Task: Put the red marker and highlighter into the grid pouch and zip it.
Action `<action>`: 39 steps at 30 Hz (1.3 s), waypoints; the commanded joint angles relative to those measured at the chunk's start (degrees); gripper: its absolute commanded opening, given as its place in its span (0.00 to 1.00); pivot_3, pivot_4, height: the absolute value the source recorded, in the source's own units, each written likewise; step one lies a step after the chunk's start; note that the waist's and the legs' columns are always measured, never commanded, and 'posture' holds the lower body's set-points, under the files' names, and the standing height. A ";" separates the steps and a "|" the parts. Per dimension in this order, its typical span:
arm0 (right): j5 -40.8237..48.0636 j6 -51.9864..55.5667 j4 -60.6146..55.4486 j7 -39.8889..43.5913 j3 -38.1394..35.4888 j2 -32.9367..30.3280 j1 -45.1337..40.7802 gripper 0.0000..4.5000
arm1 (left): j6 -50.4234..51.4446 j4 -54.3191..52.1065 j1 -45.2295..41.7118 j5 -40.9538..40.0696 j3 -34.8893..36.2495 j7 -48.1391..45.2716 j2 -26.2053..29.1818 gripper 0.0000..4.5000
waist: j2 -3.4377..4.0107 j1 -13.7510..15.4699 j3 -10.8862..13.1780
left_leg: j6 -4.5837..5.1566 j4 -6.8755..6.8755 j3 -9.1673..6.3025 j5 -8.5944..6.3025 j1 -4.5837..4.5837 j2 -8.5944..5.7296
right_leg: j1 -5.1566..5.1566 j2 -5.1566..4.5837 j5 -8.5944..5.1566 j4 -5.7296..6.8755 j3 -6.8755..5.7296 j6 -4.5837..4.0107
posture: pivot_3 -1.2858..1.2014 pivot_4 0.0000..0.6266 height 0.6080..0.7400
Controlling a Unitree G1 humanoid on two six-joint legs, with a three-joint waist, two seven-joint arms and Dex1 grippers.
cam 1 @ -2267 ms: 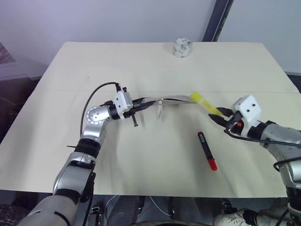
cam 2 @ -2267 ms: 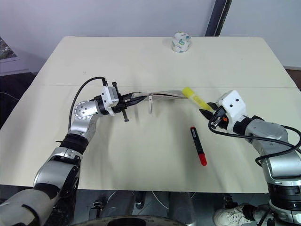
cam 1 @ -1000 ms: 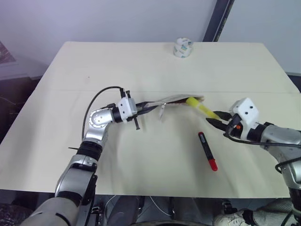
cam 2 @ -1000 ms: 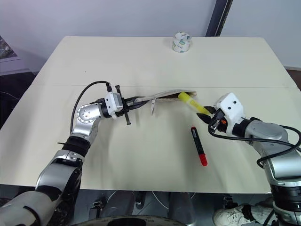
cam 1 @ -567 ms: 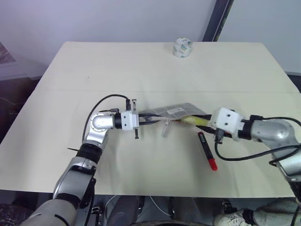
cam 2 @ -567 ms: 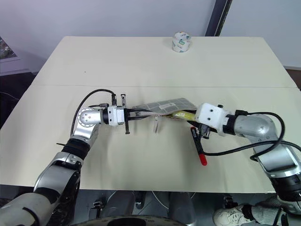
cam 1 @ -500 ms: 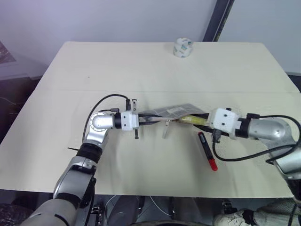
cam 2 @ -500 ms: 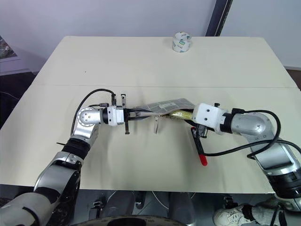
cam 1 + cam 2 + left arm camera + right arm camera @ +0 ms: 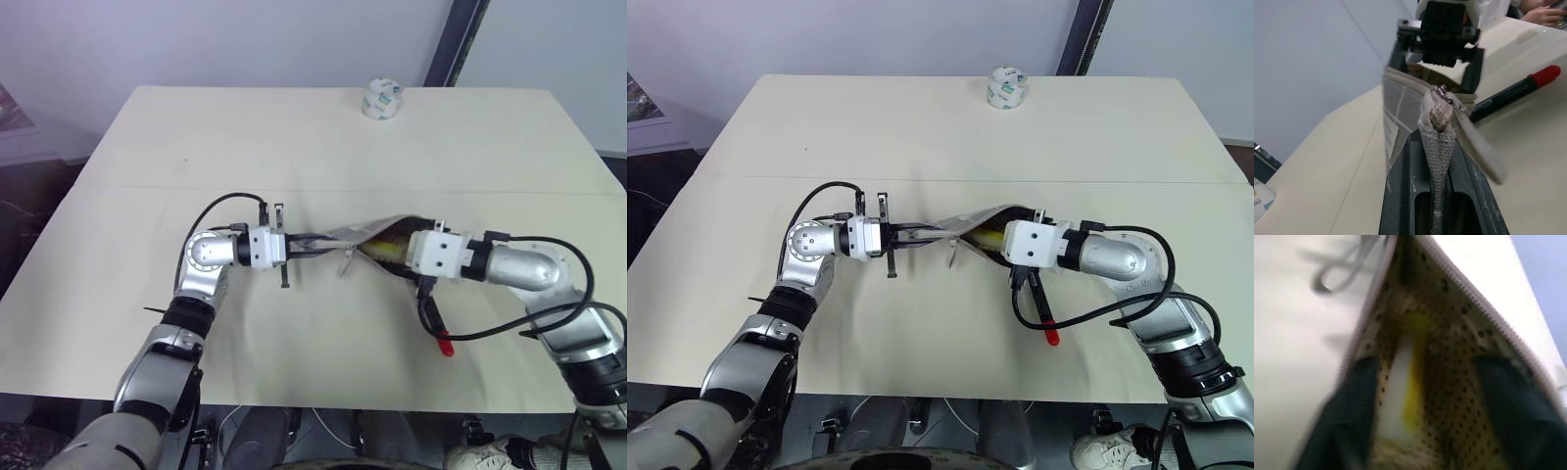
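The grid pouch [image 9: 358,233] is held up off the table, its mouth facing right. My left gripper [image 9: 299,245] is shut on the pouch's fabric end by the zipper, seen close in the left wrist view [image 9: 1437,147]. My right gripper [image 9: 1427,369] reaches into the pouch's mouth with its fingers [image 9: 1354,416] spread wide, open. The yellow highlighter [image 9: 1408,382] lies loose on the dotted lining between them. The red marker [image 9: 1045,318] lies on the table under my right forearm, red end toward the front edge.
A roll of tape [image 9: 380,98] stands at the table's far edge. A black cable from my right wrist loops over the marker. The beige table [image 9: 147,176] is bare on the left and, but for the tape, at the back.
My right gripper has moved left, carrying the highlighter into the pouch's mouth, and has opened its fingers. The left gripper keeps its hold on the pouch's end.
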 commanded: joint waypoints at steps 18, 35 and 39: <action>19.27 42.03 -33.56 -26.89 -18.99 11.39 38.61 0.99 | -4.25 4.28 -0.35 2.63 3.31 6.19 4.56 0.00 | -0.04 0.06 -0.05 | -0.11 0.05 -0.01 -0.08 0.14 0.01 | 0.00 -0.02 -0.04 -0.03 0.03 -0.06 | 0.52 0.24 1.00; 18.38 45.40 -30.09 -26.16 -19.86 9.50 37.77 0.07 | -6.78 7.31 -2.36 4.18 2.49 6.74 3.05 0.00 | -0.21 0.03 -0.15 | 0.00 0.11 -0.02 -0.01 0.16 0.02 | 0.08 0.00 -0.03 -0.07 -0.02 -0.02 | 0.52 0.24 1.00; 16.21 34.63 -28.46 -18.56 -20.08 3.32 34.36 0.07 | -7.52 7.86 -2.51 4.94 2.43 7.57 2.77 0.00 | -0.19 -0.01 -0.13 | 0.01 0.10 0.02 -0.01 0.14 0.01 | 0.12 -0.01 -0.02 -0.06 -0.02 0.00 | 0.52 0.24 1.00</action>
